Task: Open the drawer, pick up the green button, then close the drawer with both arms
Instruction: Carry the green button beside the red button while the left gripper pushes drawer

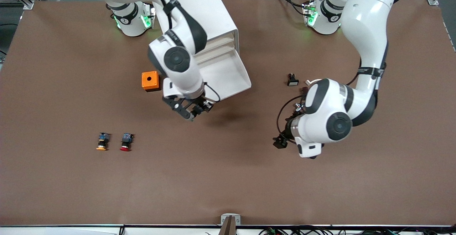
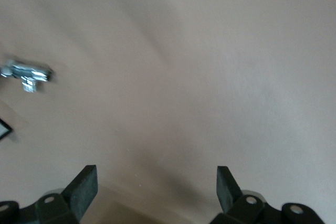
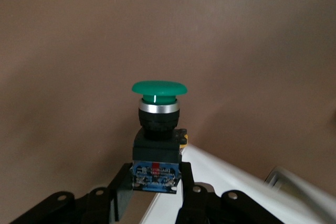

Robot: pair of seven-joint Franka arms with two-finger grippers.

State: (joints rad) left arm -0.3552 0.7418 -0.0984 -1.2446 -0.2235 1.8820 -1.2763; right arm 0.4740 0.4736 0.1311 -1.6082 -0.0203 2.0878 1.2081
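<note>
The white cabinet [image 1: 199,10] stands near the right arm's base with one drawer [image 1: 228,78] pulled out, a shallow white tray. My right gripper [image 1: 192,113] is over the drawer's front edge and is shut on the button. In the right wrist view the button [image 3: 157,124] stands upright between the fingers [image 3: 122,182], green cap up, black-and-blue body clamped. The drawer's white rim [image 3: 210,187] shows below it. My left gripper [image 1: 280,142] hangs open and empty over bare table toward the left arm's end; the left wrist view shows its fingertips [image 2: 84,182] wide apart.
An orange box [image 1: 150,81] sits beside the cabinet. An orange-capped button [image 1: 102,141] and a red-capped button [image 1: 125,142] lie nearer the front camera. A small black-and-white part [image 1: 292,80] lies by the left arm, and a small chrome piece [image 2: 26,73] shows in the left wrist view.
</note>
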